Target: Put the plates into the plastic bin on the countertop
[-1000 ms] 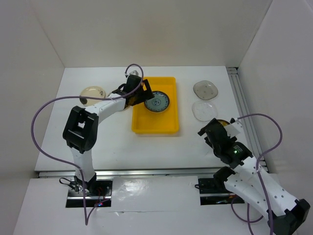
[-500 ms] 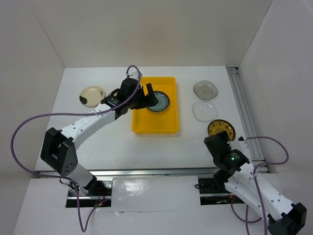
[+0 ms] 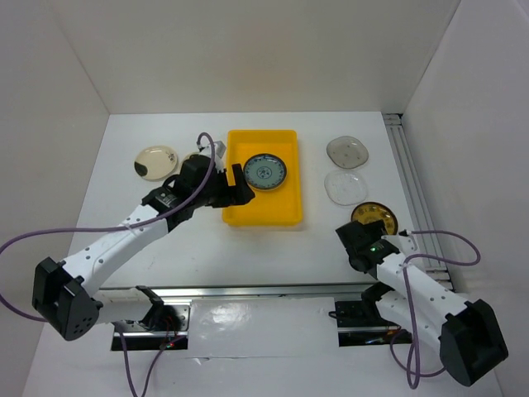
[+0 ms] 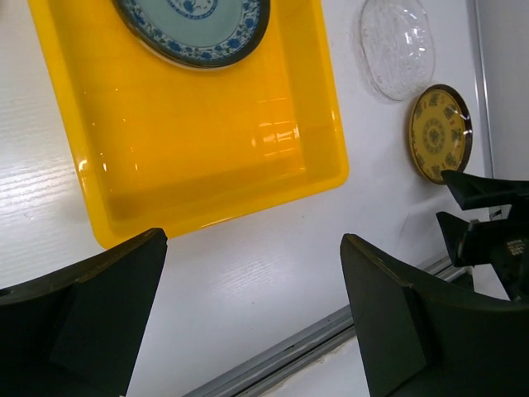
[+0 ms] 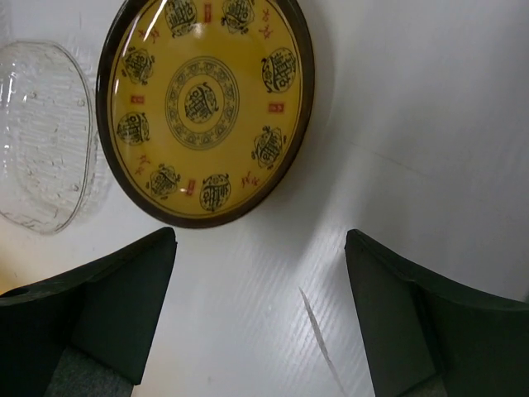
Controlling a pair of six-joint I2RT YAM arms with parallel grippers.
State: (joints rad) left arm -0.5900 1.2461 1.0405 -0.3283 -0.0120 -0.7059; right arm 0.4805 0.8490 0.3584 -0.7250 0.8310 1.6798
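Right gripper (image 5: 260, 240) wide open, empty, near the brown-gold plate (image 5: 205, 107). Looks rigid, glazed, probably slippery and breakable; pinch its near rim

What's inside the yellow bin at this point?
One blue-patterned plate lies at the far end of the bin; the remaining floor is bare. Whatever is beneath the plate is covered.

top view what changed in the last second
The left hand drew back out of the bright yellow plastic bin toward the near left; the right hand backed off the brown-gold round plate, uncovering it. Nothing was grasped. The blue-green patterned plate stayed in the bin.
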